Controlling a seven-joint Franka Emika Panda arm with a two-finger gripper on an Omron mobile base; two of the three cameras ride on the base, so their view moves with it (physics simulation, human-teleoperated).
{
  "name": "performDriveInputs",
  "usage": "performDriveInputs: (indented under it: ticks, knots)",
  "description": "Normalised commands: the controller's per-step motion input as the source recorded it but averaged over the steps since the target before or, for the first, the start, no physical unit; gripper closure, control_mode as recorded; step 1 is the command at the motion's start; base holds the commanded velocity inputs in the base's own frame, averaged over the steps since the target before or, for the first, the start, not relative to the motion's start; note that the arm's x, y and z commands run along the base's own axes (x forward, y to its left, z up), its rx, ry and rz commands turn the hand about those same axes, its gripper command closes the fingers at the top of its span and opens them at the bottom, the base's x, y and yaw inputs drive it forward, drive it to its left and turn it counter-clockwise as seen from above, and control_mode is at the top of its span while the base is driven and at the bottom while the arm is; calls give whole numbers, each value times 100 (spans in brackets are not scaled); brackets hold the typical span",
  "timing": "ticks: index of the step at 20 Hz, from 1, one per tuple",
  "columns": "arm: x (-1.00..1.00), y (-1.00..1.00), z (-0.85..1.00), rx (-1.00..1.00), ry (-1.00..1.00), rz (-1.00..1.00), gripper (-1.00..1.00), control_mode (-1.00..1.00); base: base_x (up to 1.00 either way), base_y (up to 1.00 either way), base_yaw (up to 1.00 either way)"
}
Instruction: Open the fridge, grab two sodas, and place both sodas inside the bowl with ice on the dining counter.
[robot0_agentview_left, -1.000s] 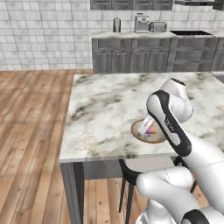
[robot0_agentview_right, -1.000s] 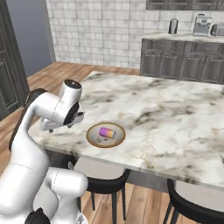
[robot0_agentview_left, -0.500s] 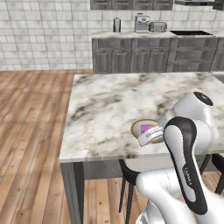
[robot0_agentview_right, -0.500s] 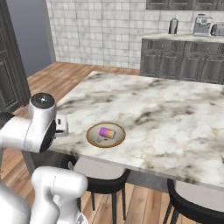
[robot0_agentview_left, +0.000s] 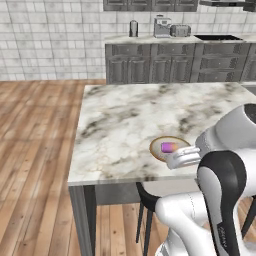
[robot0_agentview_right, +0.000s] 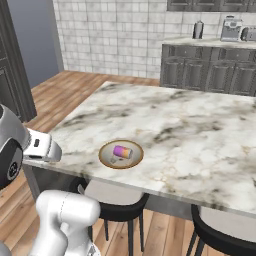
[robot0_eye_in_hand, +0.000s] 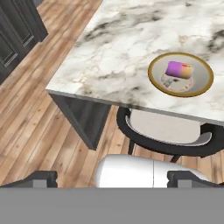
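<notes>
Bare marble dining counter (robot0_agentview_right: 200, 130) around bowl (robot0_agentview_right: 121, 154)

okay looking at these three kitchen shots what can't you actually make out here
- Bowl with ice: the ice beneath the can is too small to make out in any view.
- Bowl's right part, left base view: covered by the robot's arm.
- Stool under the dining counter: the counter's edge hides its far part in the hand view.
- Gripper: just the fingertips rise at the hand view's bottom; they stand wide apart, nothing between.
</notes>
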Motion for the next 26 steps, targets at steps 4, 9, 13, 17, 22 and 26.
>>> performDriveInputs:
  ticks: [4, 9, 13, 17, 22, 26]
  knots:
    - [-17, -5, -18, -4, -1, -1, -100, -100, 0, 0, 0]
    - [0, 0, -2, 0, 0, 0, -100, -100, 0, 0, 0]
    - [-36, 0, -4, 0, -3, 0, -100, -100, 0, 0, 0]
    - [-17, 2, -2, 0, -2, 1, -100, 100, -57, 40, 13]
    - [0, 0, 0, 0, 0, 0, -100, 100, -57, 100, 28]
    - [0, 0, 0, 0, 0, 0, -100, 100, -24, 100, 40]
